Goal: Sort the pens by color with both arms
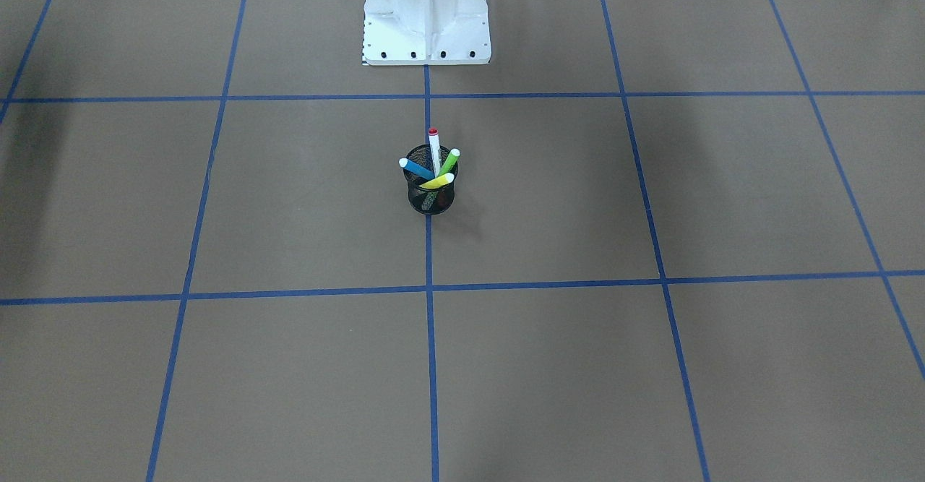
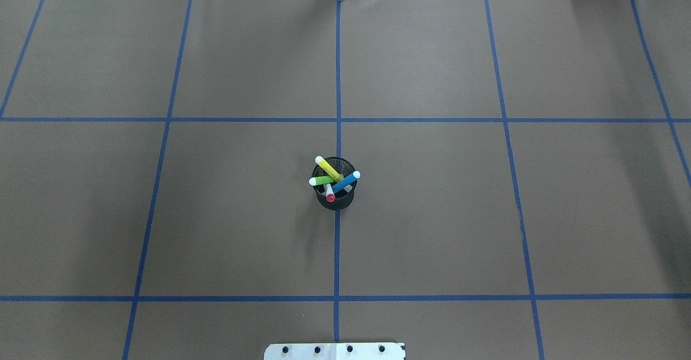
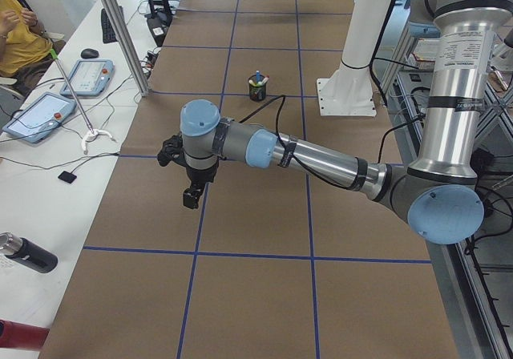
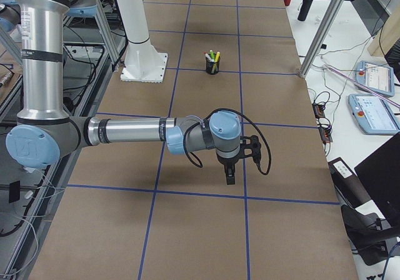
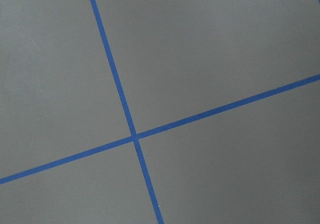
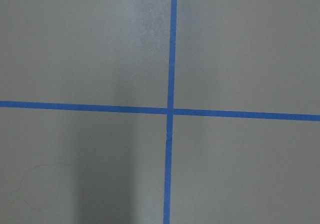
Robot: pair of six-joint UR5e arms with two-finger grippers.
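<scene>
Black mesh cup half hides the pens. Left claw and right claw hang well apart from them; open or closed, I cannot tell.

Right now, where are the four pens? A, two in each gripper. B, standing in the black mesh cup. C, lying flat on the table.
B: all four pens lean inside the cup, their tips sticking out over its rim.
</scene>
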